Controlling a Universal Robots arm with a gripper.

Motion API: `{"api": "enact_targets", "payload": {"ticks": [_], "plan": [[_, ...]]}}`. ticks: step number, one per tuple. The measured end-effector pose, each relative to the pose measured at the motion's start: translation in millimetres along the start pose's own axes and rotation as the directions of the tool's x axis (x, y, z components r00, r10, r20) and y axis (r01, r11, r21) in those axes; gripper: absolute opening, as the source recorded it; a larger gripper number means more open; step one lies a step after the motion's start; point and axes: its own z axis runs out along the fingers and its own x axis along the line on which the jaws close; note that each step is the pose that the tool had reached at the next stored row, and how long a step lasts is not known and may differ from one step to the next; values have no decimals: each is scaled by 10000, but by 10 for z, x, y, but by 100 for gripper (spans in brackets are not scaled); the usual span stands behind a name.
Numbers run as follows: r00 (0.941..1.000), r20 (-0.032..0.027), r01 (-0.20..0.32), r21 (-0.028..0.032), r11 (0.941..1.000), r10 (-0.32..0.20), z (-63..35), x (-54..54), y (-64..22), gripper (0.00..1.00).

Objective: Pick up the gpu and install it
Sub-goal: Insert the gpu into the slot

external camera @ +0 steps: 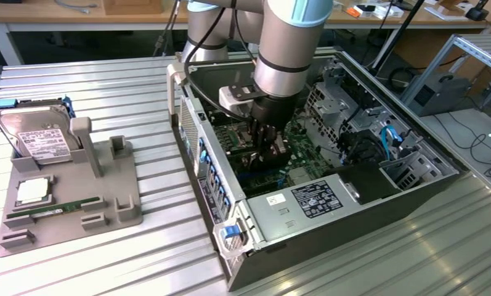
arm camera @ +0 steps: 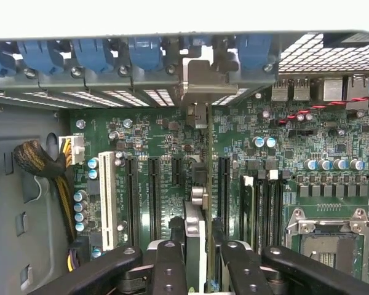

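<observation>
My gripper [external camera: 270, 151] is down inside the open computer case [external camera: 442, 166], over the green motherboard [arm camera: 166, 141]. It is shut on the gpu [arm camera: 197, 233], which stands on edge between the two black fingers [arm camera: 169, 270]. In the wrist view the thin card runs in line with the black expansion slots [arm camera: 154, 196], and its silver end bracket [arm camera: 200, 80] lies at the case's rear slot openings under the blue clips [arm camera: 144, 55]. Whether its lower edge sits in a slot I cannot tell. In the exterior view the gpu [external camera: 254, 161] shows as a dark shape under the wrist.
On the exterior view's left, a grey holder [external camera: 105, 203] carries a silver hard drive [external camera: 40, 139], a long memory stick [external camera: 52, 208] and a square chip [external camera: 31, 190]. The power supply [external camera: 311, 200] fills the case's near end. A CPU socket [arm camera: 323, 236] and a cable bundle [arm camera: 40, 163] flank the slots.
</observation>
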Motion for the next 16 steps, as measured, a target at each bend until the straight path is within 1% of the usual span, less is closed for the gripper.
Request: {"api": "enact_targets", "payload": {"ticks": [2, 5, 6, 7, 16], "plan": [[10000, 3, -22, 4, 10000, 22, 1, -15, 10, 27], [10000, 2, -21, 2, 10000, 21, -2, -14, 68, 27], [10000, 13, -23, 4, 10000, 23, 0, -14, 94, 27], [10000, 8, -22, 2, 10000, 22, -4, -13, 106, 27], [10000, 9, -21, 0, 10000, 21, -4, -11, 160, 27]]}}
